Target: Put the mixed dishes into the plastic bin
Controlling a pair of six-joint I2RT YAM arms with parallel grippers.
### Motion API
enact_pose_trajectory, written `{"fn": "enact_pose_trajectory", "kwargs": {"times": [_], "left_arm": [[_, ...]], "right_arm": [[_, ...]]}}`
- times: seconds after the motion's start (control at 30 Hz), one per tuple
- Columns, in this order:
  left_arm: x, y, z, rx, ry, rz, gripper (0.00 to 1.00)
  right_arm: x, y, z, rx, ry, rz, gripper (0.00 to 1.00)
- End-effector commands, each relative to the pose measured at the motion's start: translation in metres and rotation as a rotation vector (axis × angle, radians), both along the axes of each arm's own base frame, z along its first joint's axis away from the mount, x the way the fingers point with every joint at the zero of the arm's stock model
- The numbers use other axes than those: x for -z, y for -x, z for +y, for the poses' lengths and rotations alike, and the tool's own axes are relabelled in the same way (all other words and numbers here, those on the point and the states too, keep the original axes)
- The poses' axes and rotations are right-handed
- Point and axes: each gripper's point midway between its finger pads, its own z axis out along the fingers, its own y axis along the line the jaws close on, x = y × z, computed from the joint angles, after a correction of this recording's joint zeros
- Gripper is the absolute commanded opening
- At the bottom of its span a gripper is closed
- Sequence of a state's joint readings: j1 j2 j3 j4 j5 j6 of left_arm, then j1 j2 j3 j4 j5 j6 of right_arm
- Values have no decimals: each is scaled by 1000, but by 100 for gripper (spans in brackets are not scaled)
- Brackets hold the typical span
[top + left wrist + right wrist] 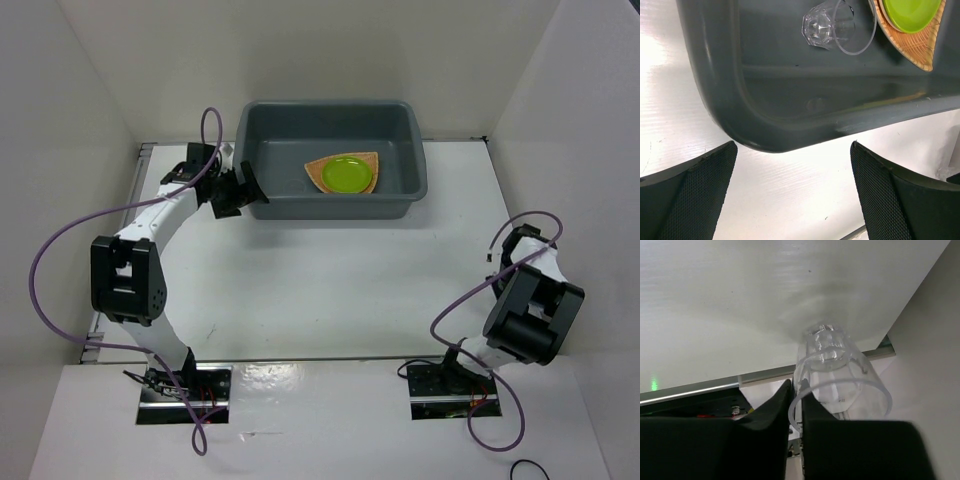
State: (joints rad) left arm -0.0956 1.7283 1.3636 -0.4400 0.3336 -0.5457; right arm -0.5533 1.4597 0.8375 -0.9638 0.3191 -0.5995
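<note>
**Top external: one glass in the grip, bin waiting**

Already lying inside the large dark grey rectangular plastic bin (330,207): an orange-tan woven fan-shaped plate (318,172) with a lime-green round plate (347,174) on top of it, toward the bin's right half. Left of that stack on the bin floor, by the left wrist view, a clear faceted glass tumbler (822,27) standing upright, close beside the woven plate. The edge of a small cream plate shows under the green plate.

Spread wide and empty, left pincer (794,165) poised just outside the bin's near-left corner, over the white bench (330,280).

Clamped thin on one side of the rim of a second clear glass tumbler (840,370), right pincer (796,390) well to the right of the bin and nearer the arm bases. Hard to tell whether that glass's base touches the bench.

Judged as the carrying step for this second tumbler. Next move: raise it, swing left and away toward the bin, cross above the rolled rim, lower over bare floor apart from the stack and the first tumbler, then release low. Slow travel advisable; a pinch on one thin wall may let the glass pivot, and glass dropped on glass could chip.
</note>
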Motion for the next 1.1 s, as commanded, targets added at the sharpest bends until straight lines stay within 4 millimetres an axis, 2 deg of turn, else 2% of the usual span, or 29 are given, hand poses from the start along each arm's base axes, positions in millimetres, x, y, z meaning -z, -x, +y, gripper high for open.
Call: {"fn": "enact_pose_trajectory", "kwargs": {"times": [0.0,0.07,0.1,0.13,0.17,0.2,0.23,0.27,0.3,0.33,0.37,0.4,0.43,0.47,0.5,0.53,0.57,0.63,0.67,0.7,0.73,0.77,0.87,0.9,0.93,0.97,1.0,1.03,1.07], "left_arm": [[-22,-1,9,2,-14,-74,100],[-23,2,9,2,-14,-74,100],[-23,2,9,2,-14,-75,100],[-29,1,9,-4,-7,-90,100],[-20,4,10,-10,-16,-71,100],[-26,3,10,-11,-14,-91,100],[-27,5,10,-19,-6,-95,100],[-27,6,10,-27,2,-98,100],[-23,7,10,-28,2,-95,100],[-26,7,11,-41,3,-103,100],[-25,8,15,-57,-13,-105,100],[-23,10,16,-64,-22,-95,100],[-30,10,19,-65,-34,-121,100],[-32,13,18,-66,-45,-119,100],[-35,15,22,-86,-66,-124,100],[-39,15,25,-97,-75,-136,100],[-40,18,27,-105,-84,-132,100],[-44,25,31,-120,-99,-135,100],[-43,30,32,-119,-101,-123,100],[-44,36,34,-128,-109,-125,100],[-48,39,37,-136,-117,-131,100],[-50,46,37,-143,-111,-131,100],[-48,59,41,-163,-120,-123,100],[-45,62,41,-162,-123,-106,100],[-47,65,43,-169,-131,-109,100],[-47,70,46,-176,-141,-96,100],[-46,72,46,-175,-143,-85,100],[-52,73,48,-185,-150,-100,100],[-54,77,49,-185,-151,-95,100]], "right_arm": [[-1,-8,-6,23,25,-28,4],[-27,-29,-13,23,42,-93,0],[-58,-45,-18,21,48,-148,0],[-77,-62,-10,-9,41,-215,0],[-94,-77,-7,-41,40,-258,0],[-132,-100,-2,-75,54,-346,0],[-150,-125,26,-162,17,-416,0],[-164,-143,41,-210,1,-456,0],[-196,-169,57,-259,6,-558,0],[-197,-187,77,-286,-29,-561,0],[-223,-215,117,-399,-50,-645,0],[-228,-227,136,-453,-65,-662,0],[-224,-244,158,-509,-93,-661,0],[-226,-252,194,-600,-124,-667,0],[-238,-265,213,-640,-133,-716,0],[-238,-275,227,-680,-141,-719,0],[-236,-293,256,-731,-191,-726,0],[-234,-314,285,-772,-241,-746,0],[-233,-338,303,-791,-247,-779,0],[-230,-347,325,-835,-258,-792,0],[-229,-356,338,-864,-262,-810,0],[-220,-380,362,-898,-248,-852,0],[-202,-416,396,-1008,-192,-934,0],[-185,-417,418,-1063,-197,-914,0],[-181,-422,431,-1097,-219,-934,0],[-166,-436,442,-1120,-223,-961,0],[-173,-436,462,-1142,-235,-1014,0],[-170,-445,464,-1153,-217,-1030,0],[-179,-452,481,-1177,-223,-1103,0]]}}
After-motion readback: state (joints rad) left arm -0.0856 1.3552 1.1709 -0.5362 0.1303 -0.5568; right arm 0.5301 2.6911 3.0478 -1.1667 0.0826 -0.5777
